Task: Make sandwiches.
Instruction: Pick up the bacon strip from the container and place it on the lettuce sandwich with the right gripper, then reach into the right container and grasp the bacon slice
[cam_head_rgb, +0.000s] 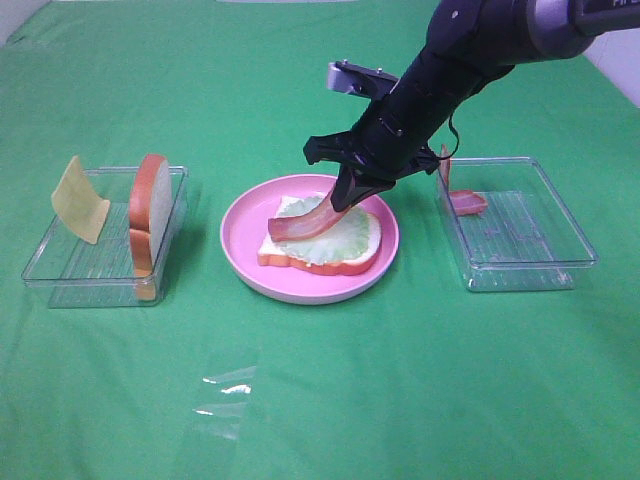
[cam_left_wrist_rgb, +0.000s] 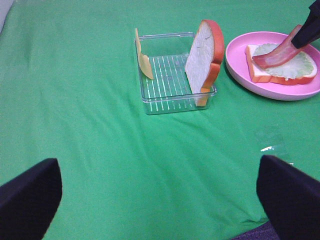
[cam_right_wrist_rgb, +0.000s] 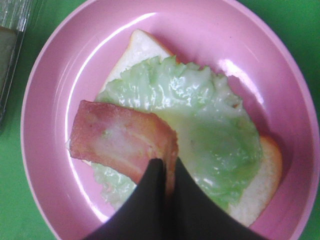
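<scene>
Right pincer (cam_right_wrist_rgb: 165, 170) clamped on bacon strip (cam_right_wrist_rgb: 117, 137), free end resting on lettuce (cam_right_wrist_rgb: 200, 115) atop bread slice (cam_right_wrist_rgb: 260, 185), pink plate (cam_right_wrist_rgb: 280, 75), left pincer (cam_left_wrist_rgb: 160, 200) spread wide, empty

A green cloth (cam_head_rgb: 120, 400) covers the whole surface (cam_head_rgb: 480, 420), lying mostly flat with a few faint creases and soft folds. Past its far edge, a pale grey strip (cam_head_rgb: 18, 18) shows at the far left corner and a whitish patch (cam_head_rgb: 622, 68) at the far right. Whether these are floor or wall cannot be told. The light is even and diffuse, casting soft, short shadows.
</scene>
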